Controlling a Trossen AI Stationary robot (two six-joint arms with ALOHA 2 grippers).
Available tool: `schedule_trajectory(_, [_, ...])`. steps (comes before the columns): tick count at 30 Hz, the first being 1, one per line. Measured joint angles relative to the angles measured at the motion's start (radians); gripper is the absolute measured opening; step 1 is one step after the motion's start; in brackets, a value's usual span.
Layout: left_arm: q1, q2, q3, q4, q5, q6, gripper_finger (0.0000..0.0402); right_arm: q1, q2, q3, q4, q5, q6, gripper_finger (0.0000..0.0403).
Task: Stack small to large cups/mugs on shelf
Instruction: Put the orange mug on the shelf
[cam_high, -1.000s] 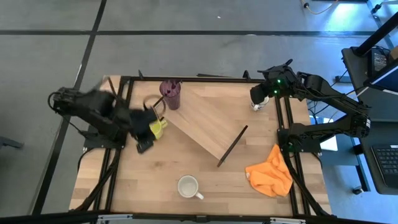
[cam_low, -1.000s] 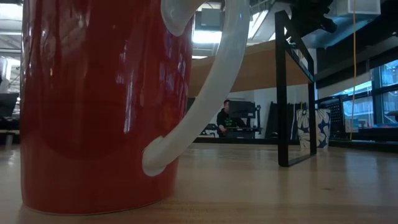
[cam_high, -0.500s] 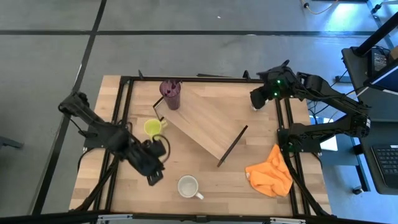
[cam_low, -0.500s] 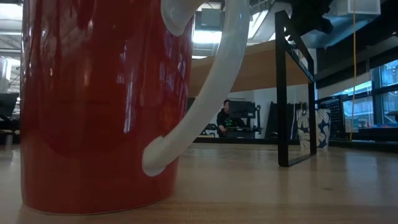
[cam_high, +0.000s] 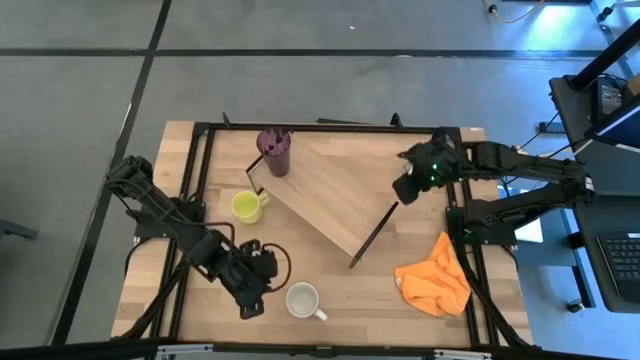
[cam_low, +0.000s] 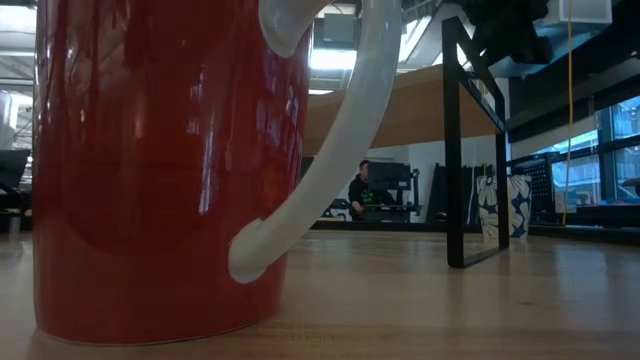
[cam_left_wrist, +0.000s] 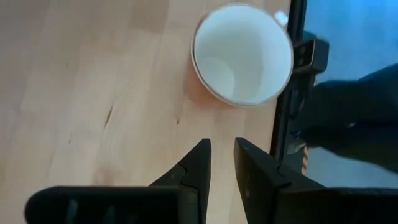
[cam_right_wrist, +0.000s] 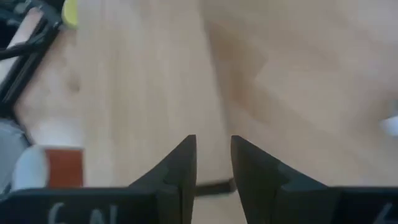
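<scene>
A red-brown mug with a white inside stands near the table's near edge and fills the low view. My left gripper hovers just left of it, slightly open and empty; the mug's mouth shows ahead of its fingers. A yellow-green mug stands on the table beside the shelf. A dark purple tumbler stands on the shelf's far left end. My right gripper hangs over the shelf's right part, slightly open and empty. A white-grey mug stands on the table beyond the shelf's bar.
An orange cloth lies at the table's near right. The shelf lies slantwise across the table, raised on dark bars. A black frame runs along the table's edges. Bare wood shows between the red-brown mug and the cloth.
My left gripper has left the yellow-green mug standing beside the shelf and gone toward the table's near edge and right, up to the red-brown mug. My right gripper has gone from the far right corner toward the near edge and left, over the shelf.
</scene>
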Motion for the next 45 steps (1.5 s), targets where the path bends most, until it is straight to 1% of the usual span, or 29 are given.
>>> schedule_trajectory(2, [-0.010, 0.000, -0.004, -0.012, -0.003, 0.001, 0.0063, 0.049, 0.000, 0.000, 0.009, -0.005, 0.040, 0.0101])
schedule_trajectory(5, [-0.013, -0.001, -0.024, -0.011, -0.005, 0.001, 0.0064, 0.127, 0.000, 0.007, 0.040, 0.023, 0.048, 0.0101])
schedule_trajectory(11, [-0.027, 0.000, -0.081, 0.014, -0.010, 0.002, 0.0064, 0.292, 0.000, 0.012, 0.189, 0.090, 0.038, 0.0101])
schedule_trajectory(15, [-0.036, 0.000, -0.112, 0.034, -0.060, 0.002, 0.0060, 0.392, 0.022, 0.012, 0.288, 0.113, 0.024, 0.0101])
schedule_trajectory(19, [-0.043, 0.000, -0.148, 0.090, -0.106, 0.003, 0.0060, 0.476, 0.069, 0.012, 0.379, 0.109, 0.059, 0.0101])
schedule_trajectory(21, [-0.044, 0.000, -0.171, 0.125, -0.114, 0.003, 0.0060, 0.507, 0.102, 0.012, 0.406, 0.080, 0.097, 0.0101])
schedule_trajectory(25, [-0.044, -0.001, -0.225, 0.214, -0.115, 0.003, 0.0060, 0.561, 0.173, 0.012, 0.413, 0.026, 0.180, 0.0101])
schedule_trajectory(29, [-0.044, -0.001, -0.263, 0.317, -0.116, 0.007, 0.0060, 0.599, 0.234, 0.012, 0.483, -0.015, 0.229, 0.0101])
schedule_trajectory(34, [-0.044, -0.001, -0.293, 0.452, -0.104, 0.046, 0.0060, 0.623, 0.284, 0.012, 0.577, -0.016, 0.277, 0.0101])
schedule_trajectory(37, [-0.044, -0.001, -0.294, 0.454, -0.096, 0.023, 0.0060, 0.635, 0.304, 0.012, 0.600, -0.001, 0.297, 0.0101])
schedule_trajectory(40, [-0.044, -0.003, -0.294, 0.453, -0.067, -0.011, 0.0060, 0.647, 0.318, 0.012, 0.608, 0.016, 0.321, 0.0101])
schedule_trajectory(45, [-0.039, -0.018, -0.279, 0.440, -0.054, -0.102, 0.0060, 0.660, 0.328, 0.012, 0.605, 0.076, 0.335, 0.0101])
